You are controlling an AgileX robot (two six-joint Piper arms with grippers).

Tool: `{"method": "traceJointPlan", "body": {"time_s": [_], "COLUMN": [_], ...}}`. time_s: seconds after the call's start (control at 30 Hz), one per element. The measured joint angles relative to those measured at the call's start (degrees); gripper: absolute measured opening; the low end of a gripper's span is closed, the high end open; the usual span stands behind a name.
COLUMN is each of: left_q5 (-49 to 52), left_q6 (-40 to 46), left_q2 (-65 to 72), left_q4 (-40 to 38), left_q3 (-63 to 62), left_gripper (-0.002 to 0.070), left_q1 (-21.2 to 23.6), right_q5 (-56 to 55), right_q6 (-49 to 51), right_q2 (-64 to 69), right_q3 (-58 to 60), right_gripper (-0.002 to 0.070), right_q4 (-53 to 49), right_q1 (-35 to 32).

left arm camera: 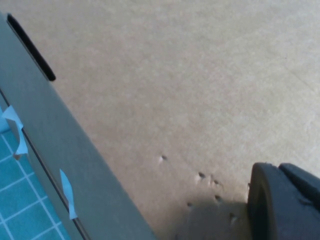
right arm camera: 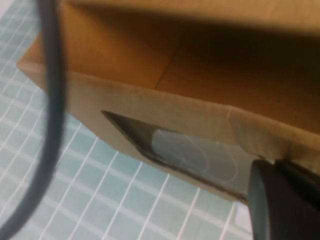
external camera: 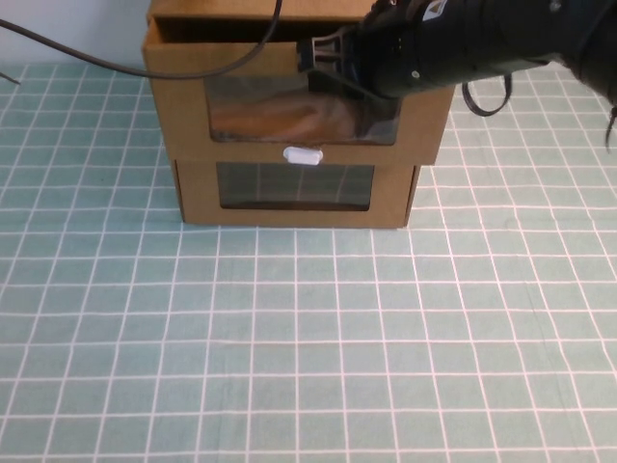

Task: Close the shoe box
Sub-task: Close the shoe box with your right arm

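Your right end effector [external camera: 313,55] met the shoe box [external camera: 289,106] drawer's top edge — grip unclear; left end effector [left arm camera: 285,202] against cardboard — likewise unclear.

The shoe box [external camera: 299,96] sits at the far middle of the surface [external camera: 308,338], stacked on a lower box [external camera: 294,193], its drawer slid forward. The right claw [external camera: 310,53] rests at the drawer's front top edge. The left claw [left arm camera: 285,205] is against a cardboard wall.

shoe box [right arm camera: 150,110]: drawer open | right gripper [right arm camera: 282,200]: at front panel
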Motion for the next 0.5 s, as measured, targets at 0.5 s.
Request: {"method": "traceJointPlan", "body": {"time_s": [0.5], "left_q5": [-0.2], "left_q6": [0.0], "left_q2": [0.0], "left_q4": [-0.1], "left_q3": [0.0], "left_gripper": [-0.0005], "left_q1": [0.0], "right_q5": [-18.1], "right_q6": [-0.1], "right_q2": [5.6], "right_q3": [0.0], "right_gripper": [-0.0011], "right_q4": [0.1], "right_q1": [0.0]}}
